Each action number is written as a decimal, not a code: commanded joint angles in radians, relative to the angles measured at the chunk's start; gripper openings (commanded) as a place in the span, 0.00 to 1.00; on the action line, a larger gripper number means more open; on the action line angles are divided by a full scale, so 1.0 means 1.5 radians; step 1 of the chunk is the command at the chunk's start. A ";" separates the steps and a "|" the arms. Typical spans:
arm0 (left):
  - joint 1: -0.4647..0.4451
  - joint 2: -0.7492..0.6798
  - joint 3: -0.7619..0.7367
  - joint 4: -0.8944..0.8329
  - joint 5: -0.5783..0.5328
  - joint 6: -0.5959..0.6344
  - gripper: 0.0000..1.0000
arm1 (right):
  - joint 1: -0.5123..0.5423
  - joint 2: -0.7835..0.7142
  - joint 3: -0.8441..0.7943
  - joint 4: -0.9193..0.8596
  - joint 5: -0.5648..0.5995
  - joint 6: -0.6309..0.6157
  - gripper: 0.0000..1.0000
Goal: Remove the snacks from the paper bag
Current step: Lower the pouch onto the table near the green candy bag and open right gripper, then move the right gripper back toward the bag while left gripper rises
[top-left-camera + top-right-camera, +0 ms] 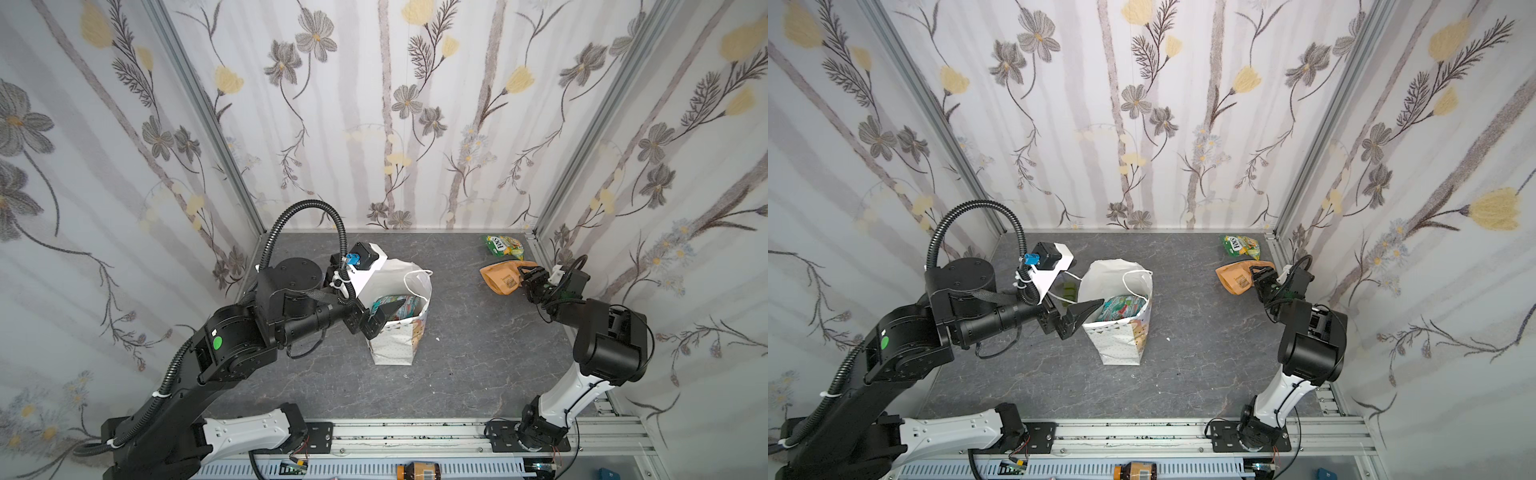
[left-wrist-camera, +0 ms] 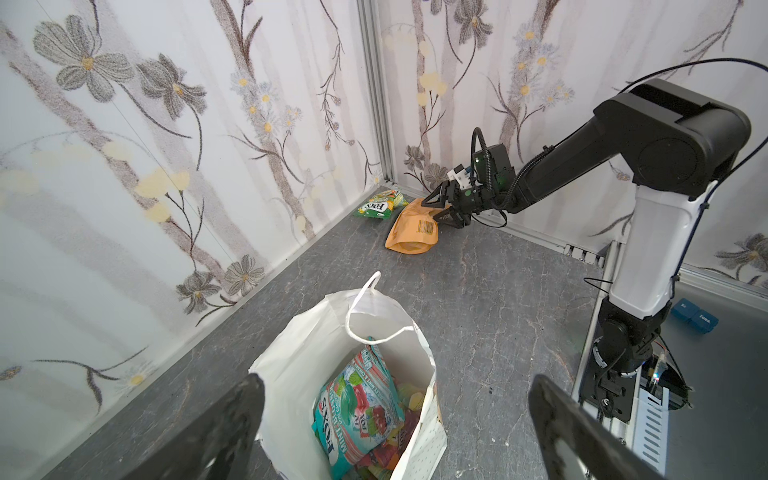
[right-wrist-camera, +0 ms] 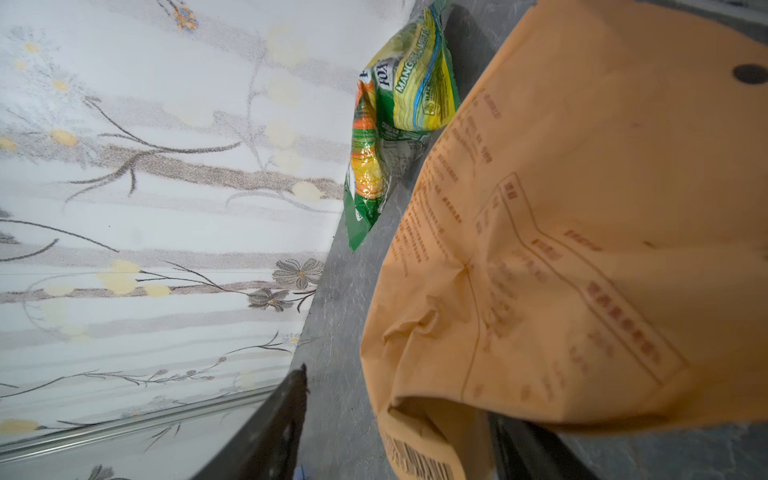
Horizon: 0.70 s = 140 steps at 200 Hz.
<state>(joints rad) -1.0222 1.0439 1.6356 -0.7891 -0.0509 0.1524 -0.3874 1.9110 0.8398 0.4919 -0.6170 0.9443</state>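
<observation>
In both top views the paper bag [image 1: 395, 345] stands upright near the middle of the grey table [image 1: 457, 374], with a teal packet [image 1: 1121, 307] showing inside. The left gripper [image 1: 380, 318] hangs at the bag's rim, wide open and empty. 2 snacks lie in the far right corner: a green packet [image 1: 503, 246] and a tan-orange pouch [image 1: 500, 276], with the right gripper [image 1: 525, 276] at the pouch's end. The left wrist view shows more bright packets under the teal one, and a cord handle [image 2: 351, 316] looping over the bag's mouth. The right wrist view shows the right gripper's jaws apart, the pouch's end loose between them. I think the pouch is being put down. Next, the left gripper should dip in, miss the cord, and pinch the teal packet.
</observation>
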 commanded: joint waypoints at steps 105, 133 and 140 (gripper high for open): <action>0.001 0.052 0.041 0.036 -0.129 -0.025 1.00 | 0.007 -0.418 0.067 -0.226 0.038 -0.156 0.91; 0.007 0.093 0.081 0.002 -0.176 -0.037 1.00 | 0.078 -0.504 0.109 -0.257 0.030 -0.186 0.93; 0.010 0.103 0.088 -0.005 -0.184 -0.041 1.00 | 0.099 -0.519 0.123 -0.273 0.029 -0.196 0.94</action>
<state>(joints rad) -1.0164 1.1622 1.7302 -0.7673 -0.2375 0.1207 -0.3054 1.1927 0.9775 0.1444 -0.5507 0.7105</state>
